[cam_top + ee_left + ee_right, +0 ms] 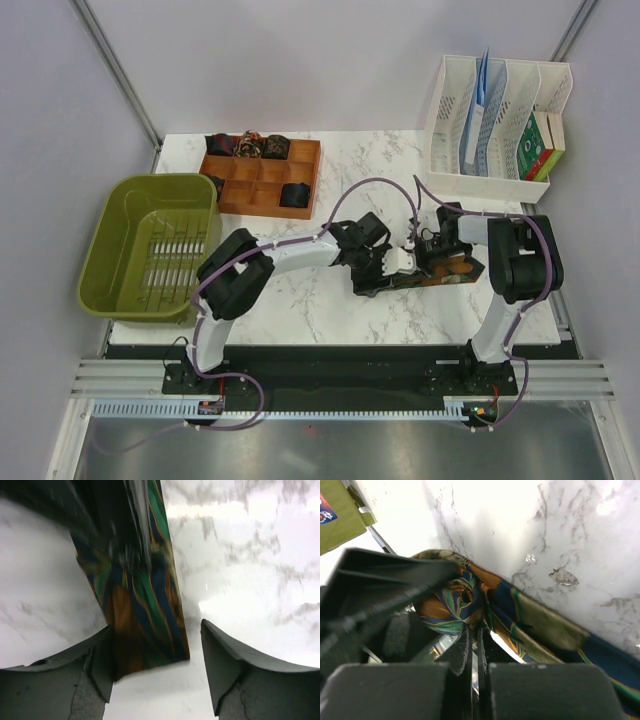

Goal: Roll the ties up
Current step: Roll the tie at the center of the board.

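A tie (448, 272) patterned in orange, green and blue lies flat on the marble table between the two arms. In the left wrist view its cut end (145, 640) lies between the fingers of my left gripper (156, 630). The jaws stand open, and the left finger (97, 660) touches the tie's edge. My right gripper (476, 627) is shut, with the tie's fabric (455, 600) gathered into a small curl at its fingertips. From above, the left gripper (385, 265) and the right gripper (432, 250) sit close together over the tie.
A wooden compartment tray (245, 190) at the back left holds several rolled ties (277, 147). A green plastic basket (110, 250) stands at the left edge. A white file rack (495, 165) occupies the back right corner.
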